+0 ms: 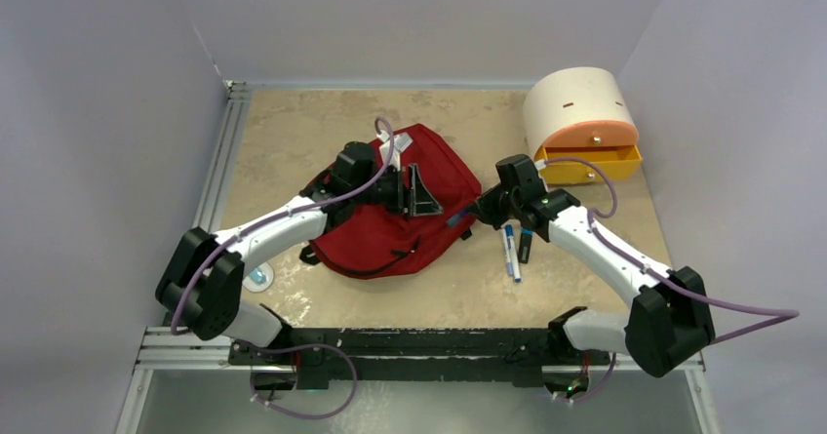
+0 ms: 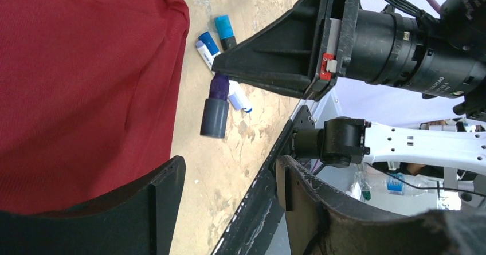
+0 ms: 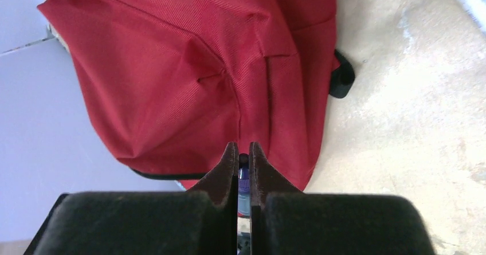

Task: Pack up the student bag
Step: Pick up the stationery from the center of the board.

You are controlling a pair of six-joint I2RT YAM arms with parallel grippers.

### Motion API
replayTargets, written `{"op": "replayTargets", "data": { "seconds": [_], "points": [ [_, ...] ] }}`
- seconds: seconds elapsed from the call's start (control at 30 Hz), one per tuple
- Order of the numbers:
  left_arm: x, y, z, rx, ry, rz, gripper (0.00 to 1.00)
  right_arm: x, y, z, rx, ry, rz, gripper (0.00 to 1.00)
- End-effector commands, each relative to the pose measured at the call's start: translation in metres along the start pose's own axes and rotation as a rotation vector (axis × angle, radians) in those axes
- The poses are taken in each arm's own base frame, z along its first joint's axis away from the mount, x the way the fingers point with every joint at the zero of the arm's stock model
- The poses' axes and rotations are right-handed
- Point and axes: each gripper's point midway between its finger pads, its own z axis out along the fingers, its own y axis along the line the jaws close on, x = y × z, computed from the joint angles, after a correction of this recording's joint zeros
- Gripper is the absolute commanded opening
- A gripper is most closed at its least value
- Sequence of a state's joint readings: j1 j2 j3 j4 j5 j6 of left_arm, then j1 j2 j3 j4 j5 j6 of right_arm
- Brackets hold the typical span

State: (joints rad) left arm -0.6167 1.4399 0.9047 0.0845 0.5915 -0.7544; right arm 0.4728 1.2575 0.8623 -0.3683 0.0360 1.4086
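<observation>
While a marker (image 1: 456, 217) is clamped in the right gripper (image 3: 243, 147), the marker is best taken over by the open left gripper (image 2: 228, 172).

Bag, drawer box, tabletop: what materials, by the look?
Student bag: dark red woven fabric, matte; fine ribbed weave, soft creases and stitched seams show. Drawer box: cream shell, orange and yellow drawers, smooth, matte; probably plastic or painted wood. Tabletop: beige, mottled, stone-look; possibly laminate.
</observation>
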Motion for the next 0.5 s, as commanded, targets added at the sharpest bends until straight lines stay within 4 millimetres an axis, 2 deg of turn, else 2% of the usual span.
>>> {"op": "replayTargets", "data": {
  "seconds": [0.0,0.37,0.47],
  "points": [
    [-0.019,-0.026,0.01,0.113,-0.03,0.122,0.59,0.005,0.035,-0.018,-0.123,0.026,0.032,0.0],
    [-0.009,-0.018,0.027,0.109,0.008,0.101,0.59,0.016,0.05,-0.033,-0.186,0.08,0.034,0.0],
    [-0.008,-0.016,0.03,0.111,0.016,0.093,0.56,0.016,0.054,-0.036,-0.2,0.085,0.035,0.0]
  ]
}}
